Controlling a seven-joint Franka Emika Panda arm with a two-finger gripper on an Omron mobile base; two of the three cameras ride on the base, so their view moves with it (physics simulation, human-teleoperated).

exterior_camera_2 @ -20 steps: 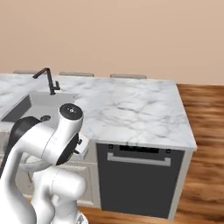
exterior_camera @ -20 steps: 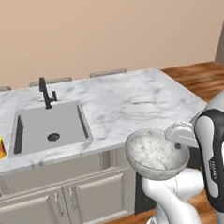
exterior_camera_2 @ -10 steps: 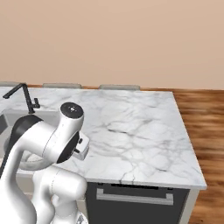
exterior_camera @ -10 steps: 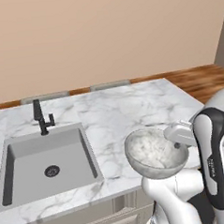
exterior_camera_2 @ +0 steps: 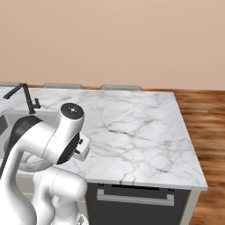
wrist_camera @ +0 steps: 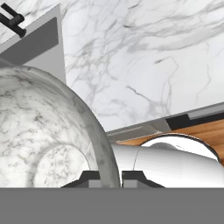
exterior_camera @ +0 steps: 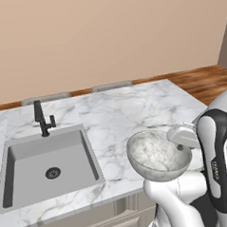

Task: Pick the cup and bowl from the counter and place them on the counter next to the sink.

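We hold bowl [exterior_camera: 157, 154] by rim, jaws clamped on it, raised above surface [exterior_camera: 129, 109] edge, right of sink [exterior_camera: 47, 160].

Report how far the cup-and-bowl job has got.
Done: nothing confirmed; the cup isn't in these views. In hand: the claw is shut on the rim of the bowl, held above the front edge of the counter, right of the sink. Left: set the bowl down on the marble beside the sink.

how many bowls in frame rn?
1. The bowl is held off the counter by its rim in the gripper, right of the sink.
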